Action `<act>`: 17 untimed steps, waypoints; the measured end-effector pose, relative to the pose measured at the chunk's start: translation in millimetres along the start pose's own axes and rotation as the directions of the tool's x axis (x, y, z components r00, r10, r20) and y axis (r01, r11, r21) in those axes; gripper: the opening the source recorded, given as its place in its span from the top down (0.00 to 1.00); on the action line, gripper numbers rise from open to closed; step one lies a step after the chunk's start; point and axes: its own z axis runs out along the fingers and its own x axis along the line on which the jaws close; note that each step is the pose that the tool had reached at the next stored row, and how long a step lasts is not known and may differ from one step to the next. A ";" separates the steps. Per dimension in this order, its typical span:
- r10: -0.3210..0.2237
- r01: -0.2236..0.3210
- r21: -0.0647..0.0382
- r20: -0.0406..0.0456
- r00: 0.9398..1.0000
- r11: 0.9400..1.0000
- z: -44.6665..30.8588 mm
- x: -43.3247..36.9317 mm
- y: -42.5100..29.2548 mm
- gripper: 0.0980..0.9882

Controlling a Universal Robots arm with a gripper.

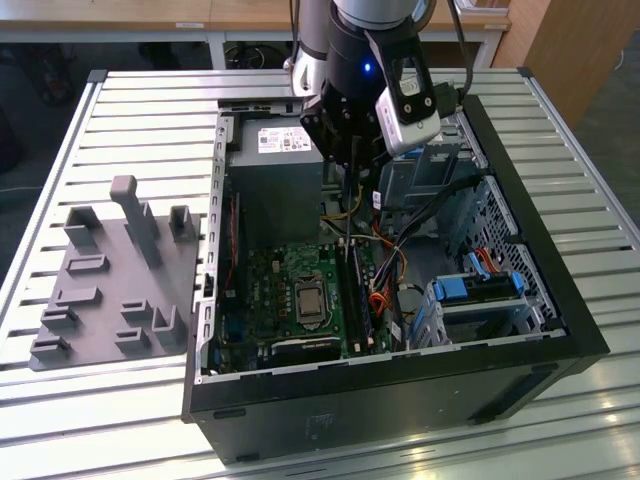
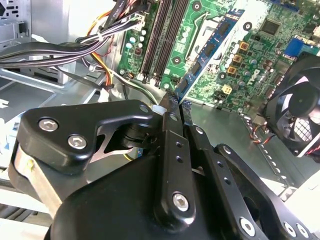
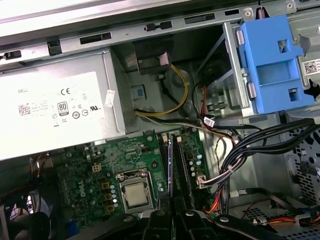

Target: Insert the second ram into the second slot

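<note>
Observation from the remote station. The open computer case (image 1: 400, 390) lies on its side on a slatted metal table (image 1: 100, 100). A grey moulded fixture tray (image 1: 110, 280) sits beside it, on the exterior view's left.

The gripper (image 2: 179, 106) reaches down into the case, over the motherboard (image 3: 100, 170). In the second wrist view its two black fingers (image 2: 170, 150) are pressed together on one end of the second ram (image 2: 210, 50). This thin blue stick with dark chips projects straight out from the fingertips.

In the first wrist view I see the stick edge-on. It runs lengthwise along the bank of black memory slots (image 3: 179, 165), which sits beside the processor socket (image 3: 136, 194). It lines up with the slot nearest that socket. I cannot tell from these views whether its lower edge touches the slot or sits above it.

Other items noted:
- The power supply (image 3: 55, 107), with a white label, occupies one end of the case.
- A bundle of black cables (image 3: 260, 145) crosses near the slots.
- A light-blue drive-bay clip (image 3: 270, 60) is mounted on the drive cage.
- A black fan (image 2: 300, 110) sits at the board's far edge in the second wrist view.
</note>
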 end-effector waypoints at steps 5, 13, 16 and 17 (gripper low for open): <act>-0.018 0.018 0.000 -0.001 1.000 1.000 3.3 0.0 -0.5 0.96; -0.020 0.020 0.000 -0.001 1.000 1.000 5.9 0.0 -0.6 0.96; -0.020 0.020 0.000 -0.001 1.000 1.000 6.5 0.0 -0.6 0.96; -0.021 0.021 0.000 -0.001 1.000 1.000 6.6 0.0 -0.6 0.96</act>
